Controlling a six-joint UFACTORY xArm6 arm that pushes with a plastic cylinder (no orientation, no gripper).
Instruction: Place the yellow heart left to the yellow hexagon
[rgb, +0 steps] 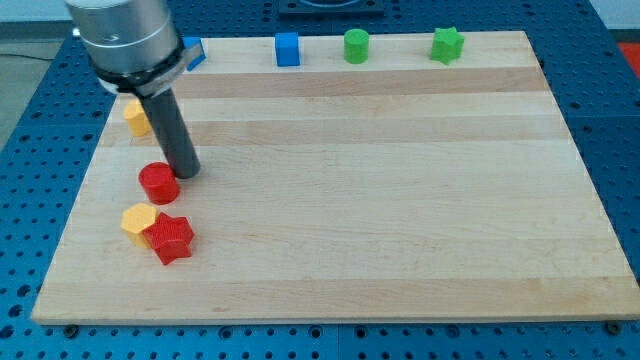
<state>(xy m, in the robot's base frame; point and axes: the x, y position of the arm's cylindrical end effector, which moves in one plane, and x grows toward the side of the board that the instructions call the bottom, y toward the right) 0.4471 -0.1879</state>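
A yellow block (136, 117), partly hidden behind the rod so its shape is unclear, lies near the board's left edge. A second yellow block (138, 219), which looks hexagonal, lies lower on the left and touches a red star (171, 239) at its lower right. My tip (187, 173) rests on the board just right of a red cylinder (159, 183), between the two yellow blocks and slightly to their right. The tip touches neither yellow block.
Along the view's top edge of the wooden board (400, 200) stand a blue block (194, 52) partly hidden by the arm, a blue cube (287, 49), a green cylinder (356, 46) and a green star (447, 45).
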